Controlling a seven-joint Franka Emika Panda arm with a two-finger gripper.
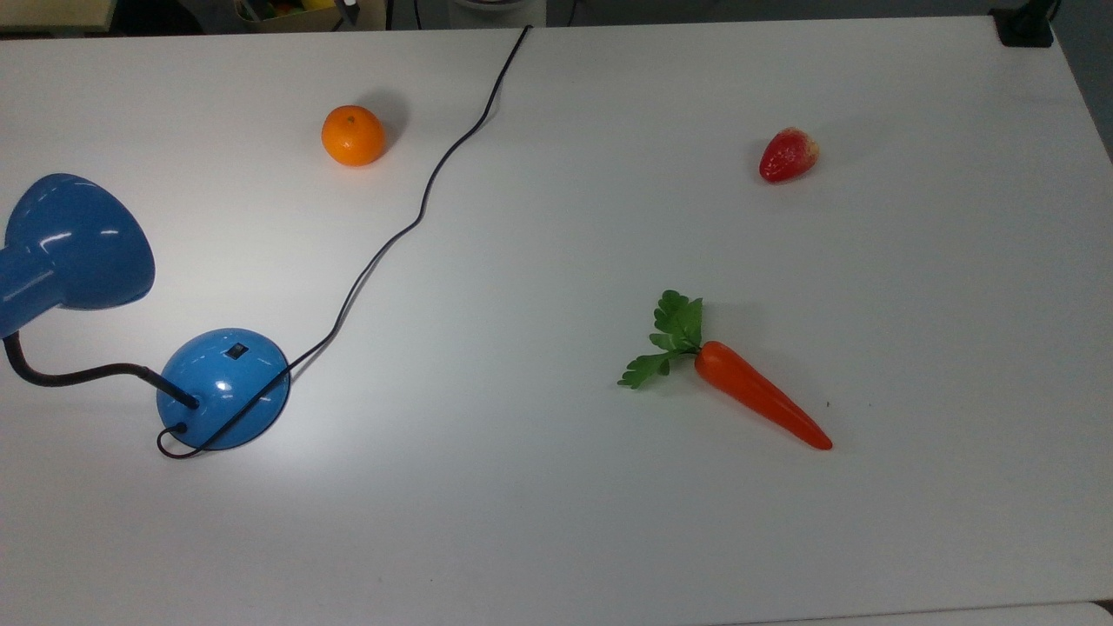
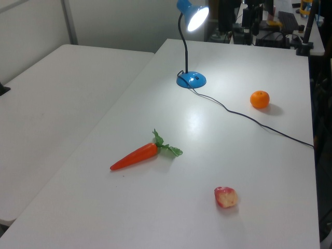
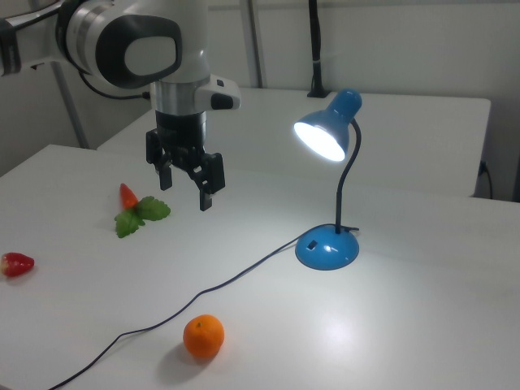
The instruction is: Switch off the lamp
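The blue lamp (image 3: pixel 325 134) stands lit, and its cone shade throws a bright pool on the white table (image 3: pixel 422 325). Its domed base (image 1: pixel 223 387) sits at the top view's left, with a small black switch (image 1: pixel 236 351) on top. The black bendy neck (image 3: pixel 351 175) rises from the base (image 3: pixel 327 248), and the black cord (image 1: pixel 417 217) snakes off to the table's far edge. My gripper (image 3: pixel 185 187) hangs open above the table, well to the right view's left of the lamp and apart from it, with nothing between its fingers.
An orange (image 1: pixel 353 136) lies beside the cord. A toy carrot (image 1: pixel 756 393) with green leaves lies mid-table, and a strawberry (image 1: pixel 788 155) lies farther off. In the right view the carrot (image 3: pixel 128 195) sits to the left of my gripper. A second white table (image 2: pixel 46 104) adjoins.
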